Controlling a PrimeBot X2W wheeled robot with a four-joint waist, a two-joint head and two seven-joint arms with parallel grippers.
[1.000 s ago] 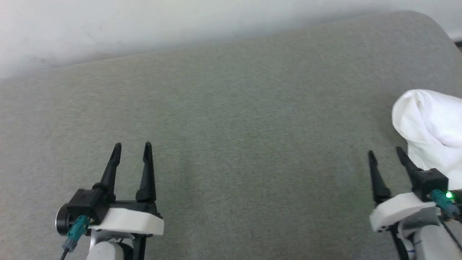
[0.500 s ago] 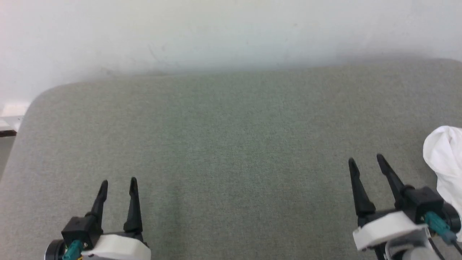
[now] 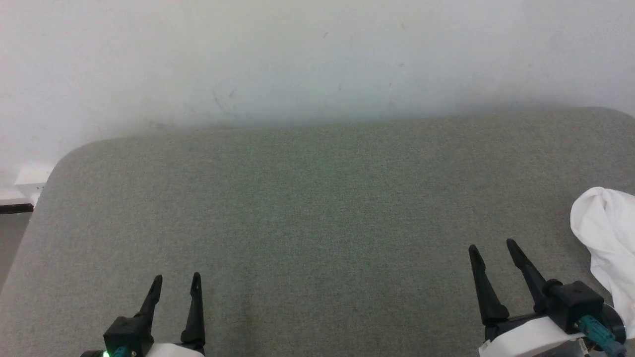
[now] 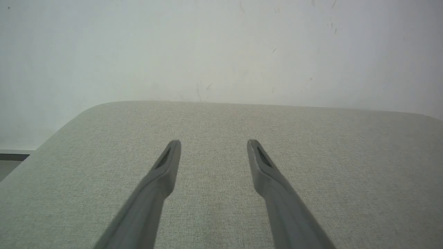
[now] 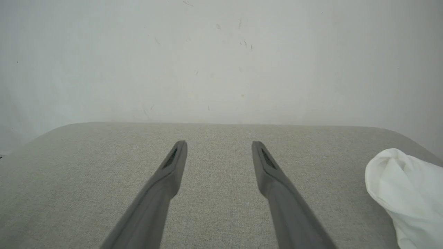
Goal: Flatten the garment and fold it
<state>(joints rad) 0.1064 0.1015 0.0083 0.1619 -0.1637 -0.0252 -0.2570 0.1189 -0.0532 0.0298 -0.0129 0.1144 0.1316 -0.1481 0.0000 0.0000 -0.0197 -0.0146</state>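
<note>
The garment (image 3: 607, 243), a bunched heap of white thin fabric, lies at the right edge of the grey-green padded surface (image 3: 317, 208) and is cut off by the frame. In the right wrist view the garment (image 5: 405, 193) sits to the right of the fingers, apart from them. My right gripper (image 3: 490, 244) stands open just left of the garment, nothing between its fingers. Over bare padding at the lower left, my left gripper (image 3: 177, 278) is open and empty. In both wrist views the right gripper (image 5: 219, 143) and left gripper (image 4: 214, 142) show spread fingers above the surface.
A white wall (image 3: 297, 59) rises right behind the padded surface's far edge. The surface's rounded left corner (image 3: 64, 158) drops off toward a strip of floor and baseboard (image 3: 17, 198) at the far left.
The camera has swung up and to the left, so the wall and the surface's left corner have come into view and everything sits lower in the picture. Both grippers stay open.
</note>
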